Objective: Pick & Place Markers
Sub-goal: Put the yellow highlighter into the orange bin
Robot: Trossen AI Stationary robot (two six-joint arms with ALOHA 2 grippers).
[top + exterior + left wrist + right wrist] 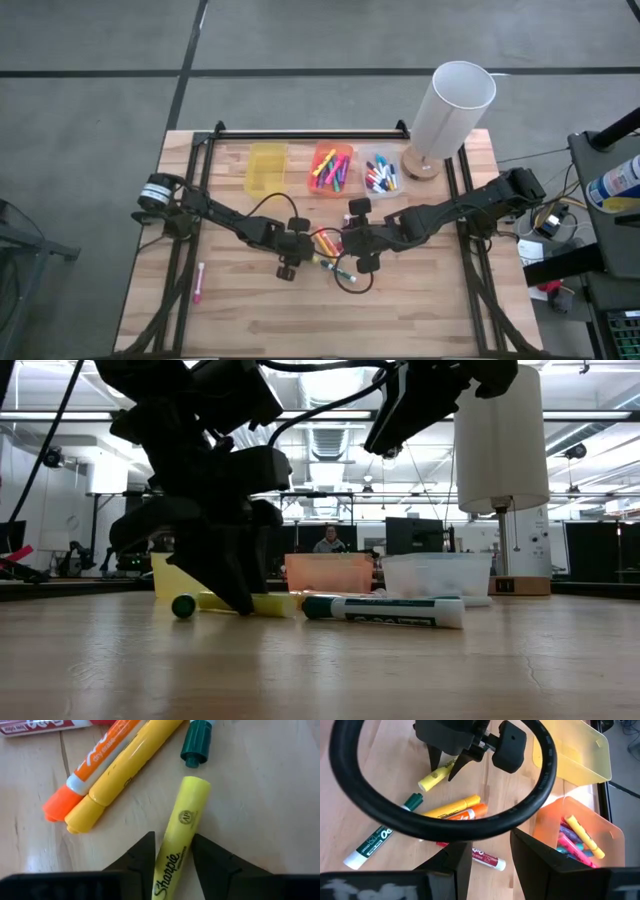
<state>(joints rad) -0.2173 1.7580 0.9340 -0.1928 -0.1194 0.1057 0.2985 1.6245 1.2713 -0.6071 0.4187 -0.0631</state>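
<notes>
Worked on a wooden table (420, 320), with a tall white cylinder (452, 105) standing at its far right corner. Found both arms reaching in to mid-table. Set the left gripper (298, 252) down at the tabletop over a yellow highlighter (182, 820), which lay flat on the wood in that gripper's mouth, pointing straight out from it; could not tell whether a real grip was already made or only a straddle. Held the right gripper (490, 860) just beside, raised off the wood, partly open and with nothing in it. Judged the step in hand to be the pick of that highlighter. To do it well: should close squarely on the barrel, not the cap; should lift straight up before swinging away, since an orange marker (90, 765), a yellow marker (125, 765) and a green-capped marker (196, 745) lay near and could be knocked rolling; should also keep clear of the other arm and its cable close by. Noted three small bins in a row along the far edge. Saw nothing in the yellow bin (266, 170) on the left. Counted a heap of pink, yellow, purple and green markers in the orange bin (331, 168) in the middle, and a mixed lot, red and blue among them, in the clear bin (381, 175) beside the cylinder. Spotted one pink marker (198, 283) alone, well apart at the table's left side.
</notes>
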